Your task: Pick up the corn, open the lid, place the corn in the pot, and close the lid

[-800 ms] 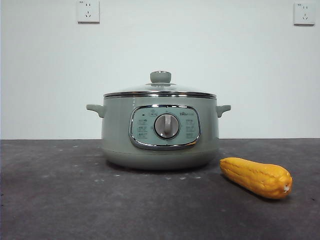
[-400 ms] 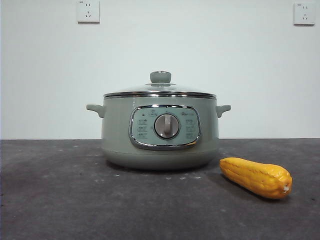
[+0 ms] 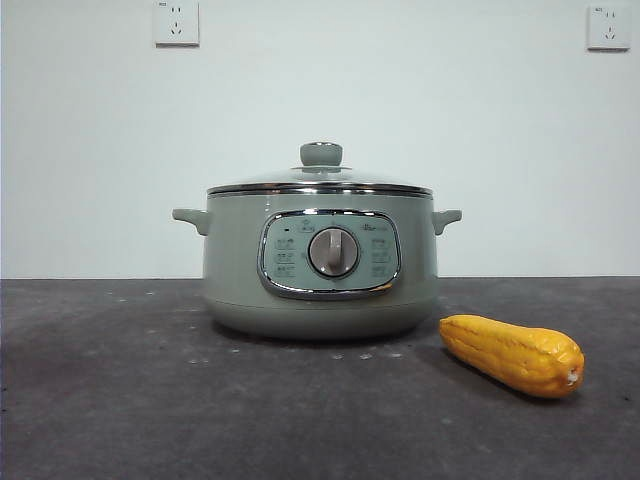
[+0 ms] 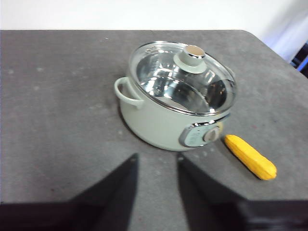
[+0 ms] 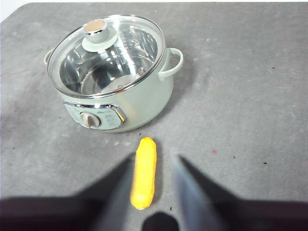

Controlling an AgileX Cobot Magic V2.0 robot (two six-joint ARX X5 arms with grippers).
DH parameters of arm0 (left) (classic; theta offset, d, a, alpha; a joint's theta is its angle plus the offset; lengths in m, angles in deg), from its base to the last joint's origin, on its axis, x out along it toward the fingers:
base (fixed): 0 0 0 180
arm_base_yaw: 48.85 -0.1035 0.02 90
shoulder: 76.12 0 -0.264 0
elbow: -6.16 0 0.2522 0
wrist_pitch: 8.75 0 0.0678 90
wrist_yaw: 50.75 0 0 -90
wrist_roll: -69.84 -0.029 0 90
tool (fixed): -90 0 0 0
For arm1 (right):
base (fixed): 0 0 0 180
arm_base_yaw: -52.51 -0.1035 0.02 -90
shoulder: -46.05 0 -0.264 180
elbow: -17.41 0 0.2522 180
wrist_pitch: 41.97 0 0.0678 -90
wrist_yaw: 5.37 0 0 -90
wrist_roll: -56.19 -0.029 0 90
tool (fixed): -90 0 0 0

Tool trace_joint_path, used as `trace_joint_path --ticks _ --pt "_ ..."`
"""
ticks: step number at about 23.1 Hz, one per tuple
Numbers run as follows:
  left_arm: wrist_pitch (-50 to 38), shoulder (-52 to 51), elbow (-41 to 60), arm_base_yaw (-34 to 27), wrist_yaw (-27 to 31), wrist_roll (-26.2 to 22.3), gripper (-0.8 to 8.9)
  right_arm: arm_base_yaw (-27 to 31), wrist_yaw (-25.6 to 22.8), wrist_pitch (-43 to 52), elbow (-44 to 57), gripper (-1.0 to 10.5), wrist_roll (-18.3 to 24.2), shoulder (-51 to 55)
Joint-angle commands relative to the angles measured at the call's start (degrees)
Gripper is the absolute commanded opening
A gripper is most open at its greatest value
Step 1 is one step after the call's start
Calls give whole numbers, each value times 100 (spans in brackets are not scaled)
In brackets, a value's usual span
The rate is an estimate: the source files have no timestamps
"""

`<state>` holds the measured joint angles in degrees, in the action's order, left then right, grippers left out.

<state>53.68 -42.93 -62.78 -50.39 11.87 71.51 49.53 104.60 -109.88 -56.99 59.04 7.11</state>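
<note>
Corn (image 3: 513, 355) lies on its side on the dark grey table (image 3: 110, 400), just beside the pot (image 3: 320, 265) on the side of the control panel (image 3: 330, 254), close to it but not touching, with its thick stubbed end turned away from the pot. Sage-green and squat, the pot stands upright with its lid (image 3: 320, 180) seated squarely on the rim, the green knob (image 3: 321, 154) on top; through the glass the shiny metal inside shows in both wrist views. The right gripper (image 5: 153, 192) hangs above the table with its two black jaws spread apart, and the corn (image 5: 144, 172) lies on the table far below them, with nothing in the gap between them. The left gripper (image 4: 156, 185) hovers well apart from the pot (image 4: 163, 120), jaws likewise parted and holding nothing, with the corn (image 4: 250, 156) off beyond the pot's dial. Two white wall sockets (image 3: 176, 22) sit high on the pale wall behind.
</note>
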Motion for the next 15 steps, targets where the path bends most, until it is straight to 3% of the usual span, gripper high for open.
trace_joint_path --ticks 1,10,15 --pt "-22 37 -37 11 -162 -17 664 -2 24 11 -31 632 22 9" --pt "-26 83 -74 11 -177 -20 664 -4 280 -7 -33 629 17 -151" --pt "-26 83 -74 11 -177 -20 664 -223 411 22 -33 626 17 -765"
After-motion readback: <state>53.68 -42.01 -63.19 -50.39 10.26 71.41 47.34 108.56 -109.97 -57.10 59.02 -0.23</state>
